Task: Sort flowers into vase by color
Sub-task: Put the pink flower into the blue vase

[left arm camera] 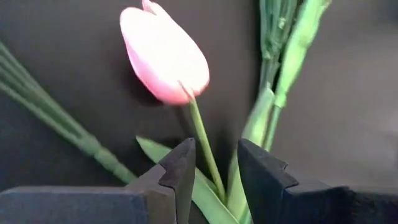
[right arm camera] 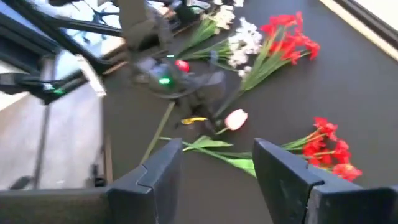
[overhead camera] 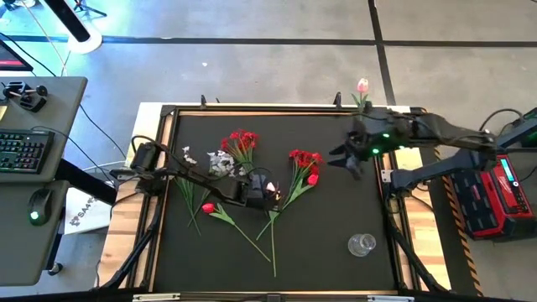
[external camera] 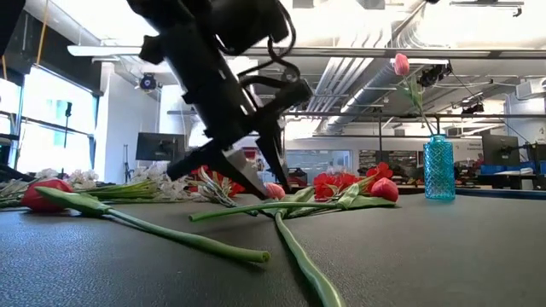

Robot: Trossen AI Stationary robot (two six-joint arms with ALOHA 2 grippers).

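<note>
A pink-white tulip bud (left arm camera: 165, 53) lies near the middle of the table on its thin green stem (left arm camera: 202, 140). My left gripper (left arm camera: 217, 144) is low over it and open, one finger on each side of the stem just behind the bud (overhead camera: 273, 190); I see no touch. In the low view its fingertips (external camera: 252, 175) stand just above the mat beside the bud (external camera: 275, 191). Red blossom clusters (overhead camera: 243, 141) (overhead camera: 304, 159), a white spray (overhead camera: 220, 161) and a red bud (overhead camera: 207, 208) lie around it. My right gripper (overhead camera: 342, 159) hovers open to the right, empty (right arm camera: 217, 152).
A blue glass vase (external camera: 439, 168) stands at the table's far edge with one pink tulip (external camera: 401, 63) upright in it (overhead camera: 362, 85). A clear glass vase (overhead camera: 362, 244) stands near the near right corner. Long green stems (external camera: 171, 234) cross the mat's middle.
</note>
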